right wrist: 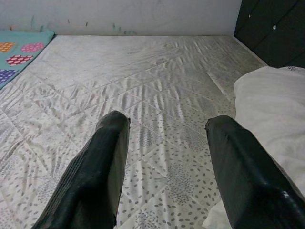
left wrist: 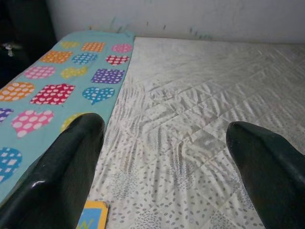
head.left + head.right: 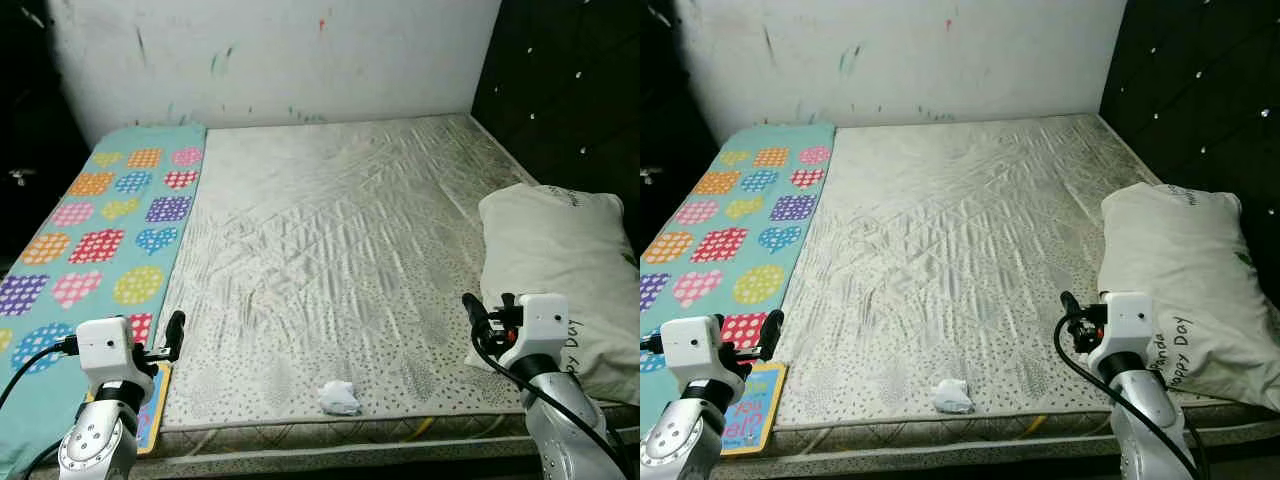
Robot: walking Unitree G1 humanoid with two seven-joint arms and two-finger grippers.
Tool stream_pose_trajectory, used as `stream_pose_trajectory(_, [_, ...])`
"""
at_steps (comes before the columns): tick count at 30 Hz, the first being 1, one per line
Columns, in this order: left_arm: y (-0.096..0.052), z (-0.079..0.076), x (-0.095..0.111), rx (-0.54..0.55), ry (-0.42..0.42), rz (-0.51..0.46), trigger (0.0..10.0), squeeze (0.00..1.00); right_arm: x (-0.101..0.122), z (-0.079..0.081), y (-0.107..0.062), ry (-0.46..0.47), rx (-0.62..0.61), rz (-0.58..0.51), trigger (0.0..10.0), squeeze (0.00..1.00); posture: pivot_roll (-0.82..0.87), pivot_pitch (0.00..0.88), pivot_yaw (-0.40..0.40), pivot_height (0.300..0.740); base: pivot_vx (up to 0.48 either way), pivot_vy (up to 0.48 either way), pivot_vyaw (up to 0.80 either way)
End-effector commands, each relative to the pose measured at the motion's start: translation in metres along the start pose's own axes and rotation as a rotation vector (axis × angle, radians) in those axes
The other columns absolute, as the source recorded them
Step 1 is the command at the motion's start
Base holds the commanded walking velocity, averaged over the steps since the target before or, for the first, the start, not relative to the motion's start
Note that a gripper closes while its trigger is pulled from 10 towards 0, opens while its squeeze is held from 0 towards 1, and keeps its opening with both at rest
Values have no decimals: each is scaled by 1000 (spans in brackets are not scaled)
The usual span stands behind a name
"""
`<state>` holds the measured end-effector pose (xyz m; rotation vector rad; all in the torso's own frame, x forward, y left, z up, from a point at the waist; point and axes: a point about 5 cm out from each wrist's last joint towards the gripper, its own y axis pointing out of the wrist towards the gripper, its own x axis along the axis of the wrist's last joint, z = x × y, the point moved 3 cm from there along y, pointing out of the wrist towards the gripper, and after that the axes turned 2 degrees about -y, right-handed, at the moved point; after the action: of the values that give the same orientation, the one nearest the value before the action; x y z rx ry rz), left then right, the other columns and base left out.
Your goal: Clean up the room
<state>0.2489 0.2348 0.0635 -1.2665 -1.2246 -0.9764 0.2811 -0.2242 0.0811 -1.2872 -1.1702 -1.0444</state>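
Crumpled white tissue point(image 3: 339, 397) lying at the mattress point(image 3: 340, 250) front edge, between my grippers. I am holding my left gripper point(image 2: 162, 157) and right gripper point(image 1: 167, 167) spread open, both empty, well apart from it

The right gripper point(image 1: 164, 143) holds its two black fingers point(image 1: 93, 181) spread apart above a quilted white mattress point(image 1: 143, 76) with small grey dots. A white pillow point(image 1: 271, 114) lies on the mattress at about three o'clock, just beside one finger. A turquoise mat point(image 1: 21, 47) with colourful shapes shows at ten o'clock, against the pale wall point(image 1: 119, 14).
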Motion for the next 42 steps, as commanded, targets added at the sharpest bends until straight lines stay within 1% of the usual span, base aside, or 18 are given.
stream_pose_trajectory(1, [1,-2,10,2,13,-34,10000,0,10,6,4,-5,32,-21,10000,0,-104,0,4,740,0,0,0])
stream_pose_trajectory(23, [-5,-8,12,15,-18,-41,10000,0,12,12,3,-12,103,-2,10000,0,-92,0,-35,740,0,0,0])
stream_pose_trajectory(38, [-7,-11,15,12,-27,-42,10000,0,15,15,6,-16,128,6,10000,0,-90,0,-44,740,0,0,0])
stream_pose_trajectory(42, [-8,-12,15,11,-29,-40,10000,0,14,17,4,-13,146,9,10000,0,-84,0,-45,740,0,0,0])
